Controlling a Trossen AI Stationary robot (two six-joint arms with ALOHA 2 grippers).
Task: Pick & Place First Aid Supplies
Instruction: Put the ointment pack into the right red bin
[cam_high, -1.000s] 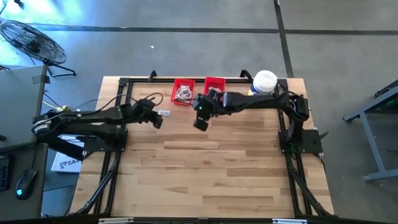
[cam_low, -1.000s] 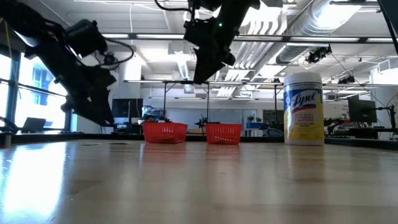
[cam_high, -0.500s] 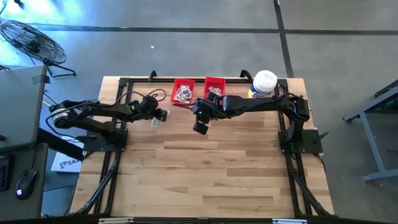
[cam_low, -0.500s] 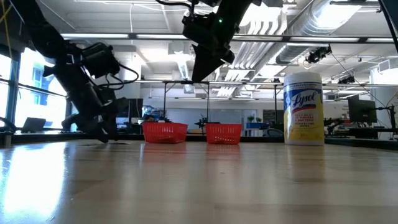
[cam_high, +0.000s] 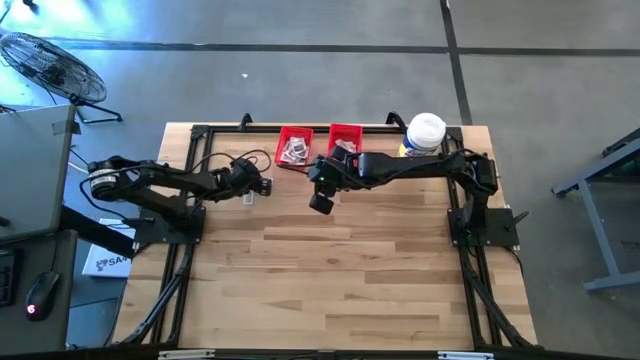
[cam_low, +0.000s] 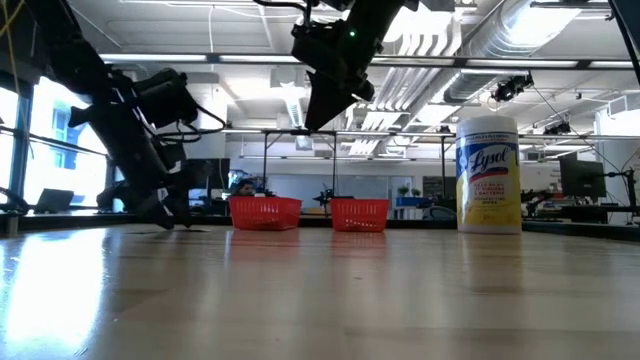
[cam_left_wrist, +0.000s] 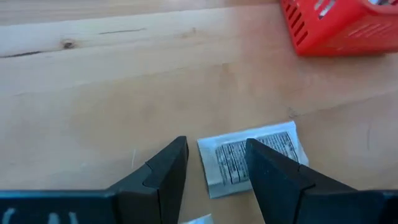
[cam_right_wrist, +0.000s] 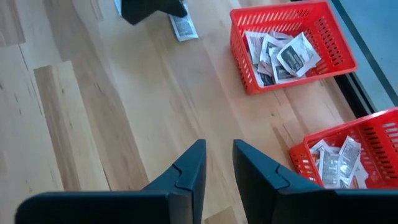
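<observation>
My left gripper is down on the counter, fingers partly open around a white packet. My right gripper hangs empty, fingers nearly together.

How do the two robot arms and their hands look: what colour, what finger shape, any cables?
Both arms are black and jointed. Loose black cables loop over the left arm. The left hand and the right hand each have two dark, wedge-shaped fingers. The right arm shows a small green light.
</observation>
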